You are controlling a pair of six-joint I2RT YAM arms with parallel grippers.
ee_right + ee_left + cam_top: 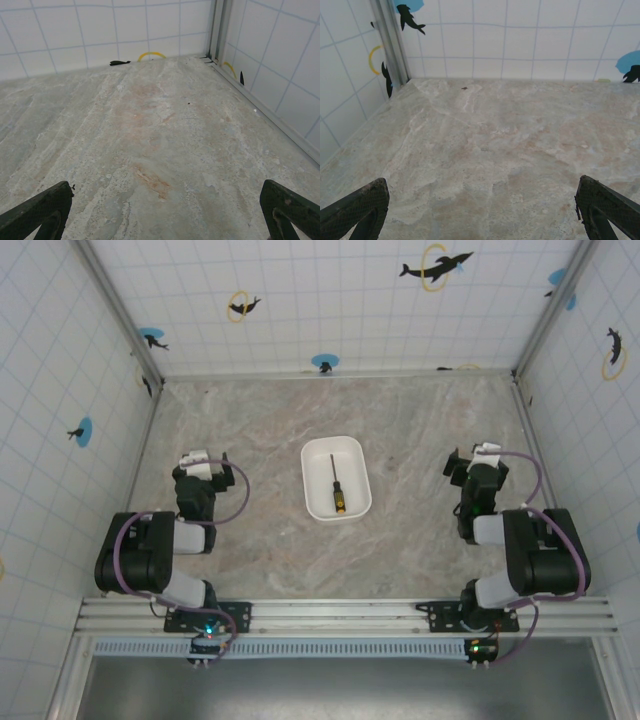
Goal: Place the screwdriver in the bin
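The white bin (312, 468) sits in the middle of the stone table. Inside it lies the screwdriver (336, 485), thin dark shaft pointing away, black-and-yellow handle toward the arms. My left gripper (205, 460) rests to the left of the bin, well apart from it. In the left wrist view the fingertips (357, 205) stand wide apart over bare stone, so my left gripper (482, 210) is open and empty. My right gripper (474, 462) rests to the right of the bin, and my right gripper (165, 210) is open too, its fingertips (40, 207) spread with nothing between them.
Tiled walls with dolphin stickers (435, 266) enclose the table on three sides, with metal posts (390, 40) at the corners. An aluminium rail (340, 615) runs along the near edge under the arm bases.
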